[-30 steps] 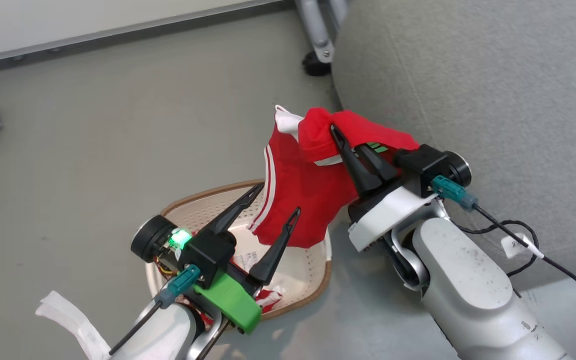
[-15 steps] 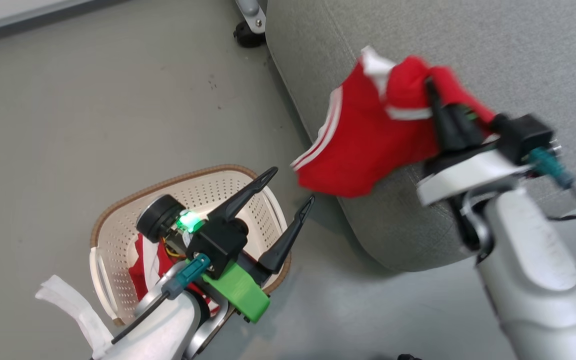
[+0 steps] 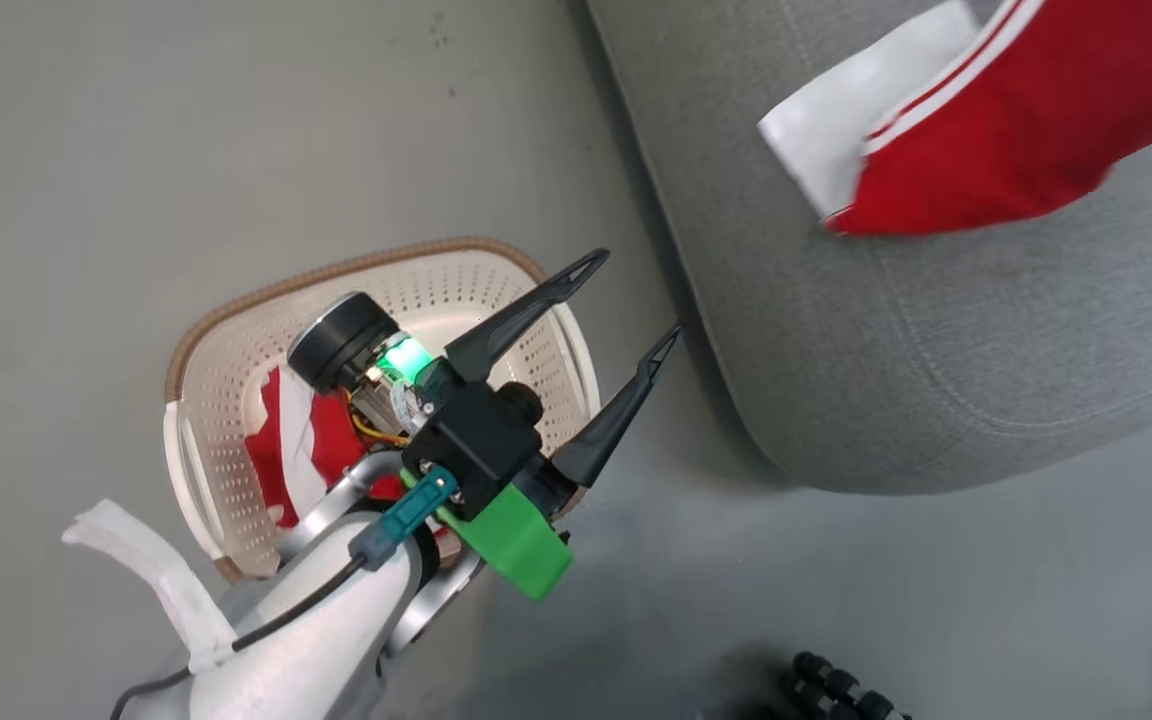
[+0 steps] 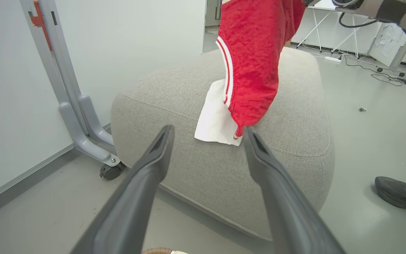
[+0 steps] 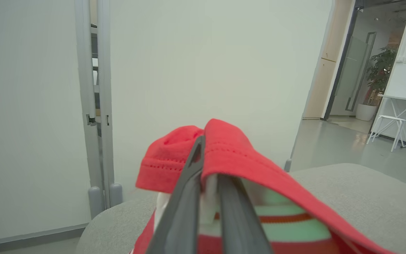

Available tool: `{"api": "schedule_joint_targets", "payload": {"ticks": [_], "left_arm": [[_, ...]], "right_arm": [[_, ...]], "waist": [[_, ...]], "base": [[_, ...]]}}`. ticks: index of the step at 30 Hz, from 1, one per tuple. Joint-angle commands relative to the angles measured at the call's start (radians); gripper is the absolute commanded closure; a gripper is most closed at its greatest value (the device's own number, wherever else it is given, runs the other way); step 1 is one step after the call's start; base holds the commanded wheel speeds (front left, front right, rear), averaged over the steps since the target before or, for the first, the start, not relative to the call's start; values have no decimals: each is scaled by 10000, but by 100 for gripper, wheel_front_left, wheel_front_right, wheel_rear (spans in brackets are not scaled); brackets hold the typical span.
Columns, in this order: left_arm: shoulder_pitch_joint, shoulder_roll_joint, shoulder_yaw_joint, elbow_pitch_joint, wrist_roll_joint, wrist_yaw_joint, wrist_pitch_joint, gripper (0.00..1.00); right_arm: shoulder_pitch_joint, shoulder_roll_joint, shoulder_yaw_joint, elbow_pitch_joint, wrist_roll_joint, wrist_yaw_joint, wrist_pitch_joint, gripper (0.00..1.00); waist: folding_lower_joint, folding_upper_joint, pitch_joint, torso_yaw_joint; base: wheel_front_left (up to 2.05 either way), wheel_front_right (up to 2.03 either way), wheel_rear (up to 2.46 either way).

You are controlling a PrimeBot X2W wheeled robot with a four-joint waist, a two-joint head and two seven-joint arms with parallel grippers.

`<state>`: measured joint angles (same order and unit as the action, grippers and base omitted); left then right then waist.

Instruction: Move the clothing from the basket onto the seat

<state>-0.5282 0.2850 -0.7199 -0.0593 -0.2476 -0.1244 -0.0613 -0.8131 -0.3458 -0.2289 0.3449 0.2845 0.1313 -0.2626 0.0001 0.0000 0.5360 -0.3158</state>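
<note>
A red garment (image 3: 996,150) with a white panel and striped trim hangs over the grey seat (image 3: 936,360) at the upper right of the head view. In the left wrist view its white end lies on the cushion. The right gripper (image 5: 208,165) is clamped on its red fabric. At centre frame the left gripper (image 3: 638,292), fingers spread and empty, hovers above the right side of the basket (image 3: 356,265). A second red garment (image 3: 281,450) lies inside the basket at its left.

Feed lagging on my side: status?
Right end effector shut on red garment, white end on the seat. Left end effector open, empty, over the basket. Second garment in basket. Shoe on floor beside seat.
</note>
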Motion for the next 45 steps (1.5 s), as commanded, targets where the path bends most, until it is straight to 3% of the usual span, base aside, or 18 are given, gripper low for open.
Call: {"api": "schedule_joint_targets", "payload": {"ticks": [1,6,9,18,24,25,26,27,35,45], "left_arm": [[-296,69,-60,-37,69,-41,28,0],[-672,120,-243,-178,206,-36,85,0],[-861,173,-321,-212,271,-42,102,0],[-1230,259,-432,-141,348,-51,9,0],[-1259,151,-438,89,263,16,-207,0],[-1249,137,-435,149,254,34,-242,0],[-1224,114,-435,212,226,41,-314,0],[-1191,87,-431,264,207,65,-395,0],[-564,-169,-101,974,-286,544,-1195,0],[440,-148,1112,1501,-1030,1532,-1885,0]], "right_arm": [[-402,-169,-207,143,237,-10,-4,100],[-1278,-911,-411,794,321,-11,22,100],[-1666,-1016,-198,1485,413,-10,33,100],[-2102,-844,318,3172,678,-11,-26,100],[-1539,-585,152,3419,730,-11,-34,100],[-1434,-571,128,3375,718,-11,-33,67],[-1298,-516,122,3320,747,-11,-32,9],[-1147,-477,113,3268,715,-11,-29,0],[572,55,-85,2521,474,-11,-30,0],[3107,1270,-56,-220,-502,-11,-31,0]], "waist": [[-1,0,1046,574],[-1,0,1918,799],[-1,0,2380,876],[-1,0,2898,1017],[-1,0,2699,1092],[-1,0,2619,1106],[-1,0,2506,1124],[-1,0,2387,1143],[-1,0,964,1338],[-1,0,-648,1742]], "base": [[0,0,0],[0,0,0],[0,0,0],[0,0,0],[0,0,0],[0,0,0],[0,0,0],[0,0,0],[0,0,0],[0,0,0]]}}
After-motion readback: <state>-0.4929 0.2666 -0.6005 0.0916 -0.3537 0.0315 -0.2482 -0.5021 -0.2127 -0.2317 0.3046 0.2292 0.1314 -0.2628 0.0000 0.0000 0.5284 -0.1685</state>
